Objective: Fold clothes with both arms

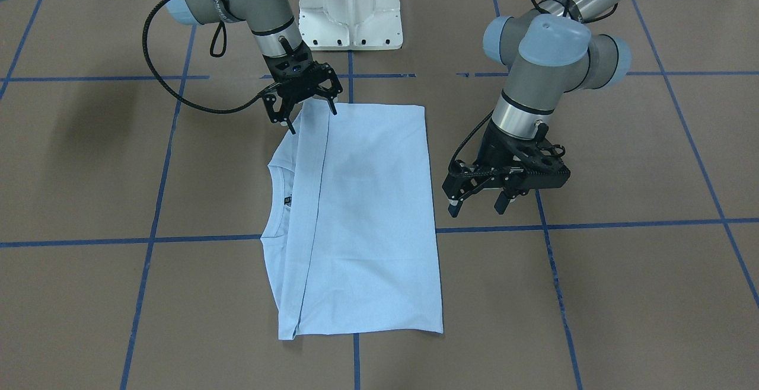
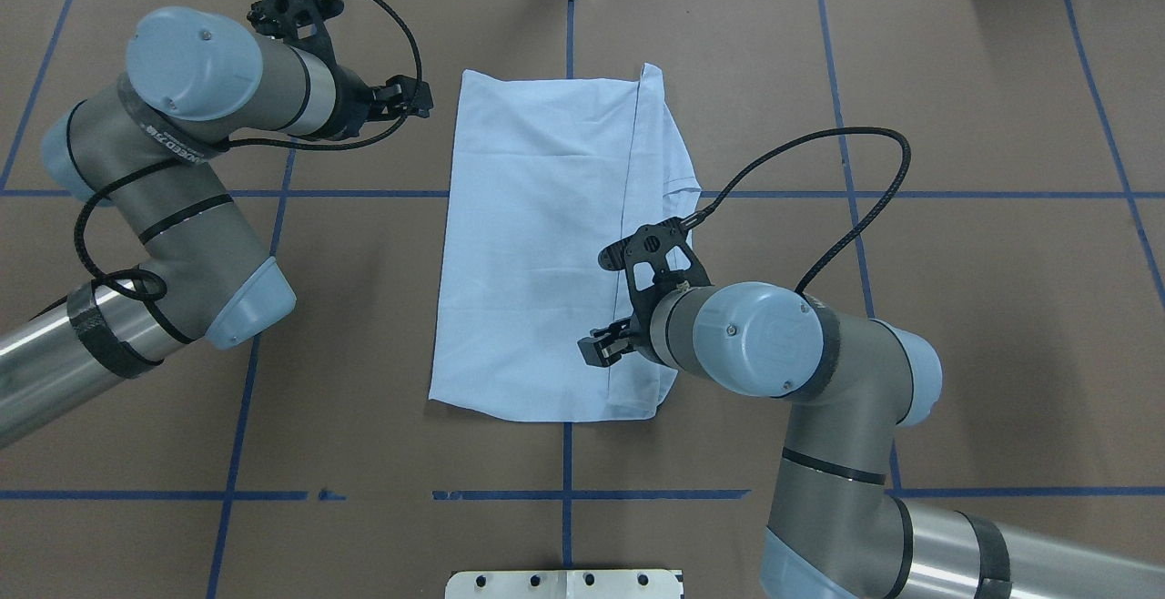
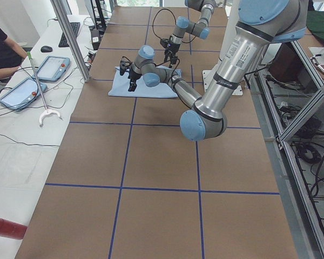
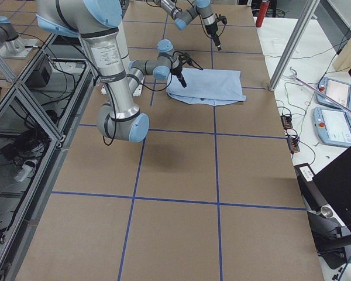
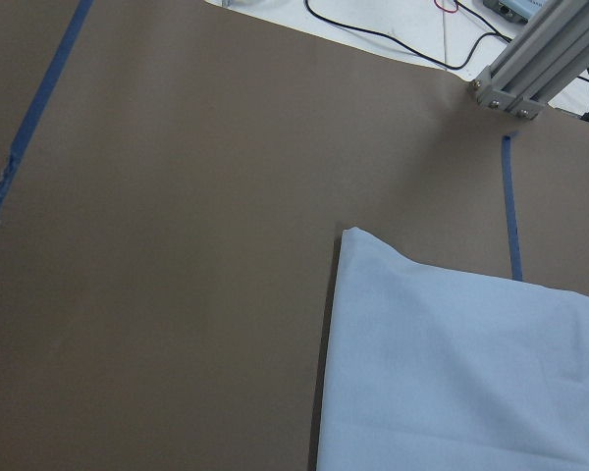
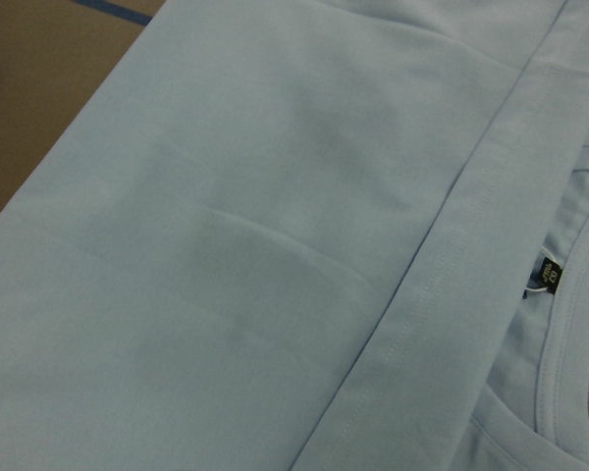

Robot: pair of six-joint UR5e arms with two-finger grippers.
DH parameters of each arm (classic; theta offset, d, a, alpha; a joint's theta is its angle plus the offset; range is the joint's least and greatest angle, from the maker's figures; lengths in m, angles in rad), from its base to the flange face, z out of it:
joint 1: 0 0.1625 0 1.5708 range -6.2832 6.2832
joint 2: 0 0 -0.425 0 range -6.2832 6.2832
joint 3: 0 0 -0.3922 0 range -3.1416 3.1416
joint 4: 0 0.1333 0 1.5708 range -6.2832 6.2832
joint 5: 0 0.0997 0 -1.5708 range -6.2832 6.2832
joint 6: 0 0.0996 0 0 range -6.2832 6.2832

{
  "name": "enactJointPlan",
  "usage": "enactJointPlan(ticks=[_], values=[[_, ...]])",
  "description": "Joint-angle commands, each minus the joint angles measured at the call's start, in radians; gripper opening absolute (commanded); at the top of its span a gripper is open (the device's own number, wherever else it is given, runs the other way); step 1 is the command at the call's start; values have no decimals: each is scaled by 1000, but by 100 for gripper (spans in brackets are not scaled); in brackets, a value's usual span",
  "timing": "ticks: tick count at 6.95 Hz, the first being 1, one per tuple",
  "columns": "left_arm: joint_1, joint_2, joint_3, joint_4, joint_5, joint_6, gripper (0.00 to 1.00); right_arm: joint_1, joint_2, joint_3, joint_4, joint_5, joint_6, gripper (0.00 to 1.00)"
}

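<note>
The clothes (image 1: 367,212) are one pale blue T-shirt lying flat on the brown table, folded into a long rectangle (image 2: 537,244). Its hem edge lies across the body just short of the round neck (image 1: 276,200) and the black label (image 6: 548,278). My right gripper (image 1: 308,114) hovers open over the shirt's corner nearest the base, above the hem line (image 2: 605,344). My left gripper (image 1: 477,206) is open and holds nothing, just off the shirt's other long edge, near its far corner (image 2: 420,98). The left wrist view shows that shirt corner (image 5: 461,373).
The white pedestal base (image 1: 350,10) stands at the robot's edge of the table. Blue tape lines (image 1: 154,239) grid the brown surface. A person (image 3: 0,48) sits by tablets at the side bench. An aluminium post (image 5: 530,59) stands at the far edge.
</note>
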Motion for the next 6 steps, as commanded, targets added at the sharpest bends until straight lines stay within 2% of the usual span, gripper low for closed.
enactJointPlan(ticks=[1,2,3,5,6], values=[[12,14,-21,12,-14,-3,100,-62,27,-4,-107,-108,-112,100],[14,16,-21,12,-14,-4,100,-85,62,-13,-162,-127,-188,100],[17,16,-19,11,-14,-7,100,-102,90,-14,-211,-127,-191,100],[37,16,-13,5,-11,-10,100,-114,107,-42,-236,-124,-192,99],[52,16,-9,5,-8,-10,100,-119,110,-45,-254,-118,-197,91]])
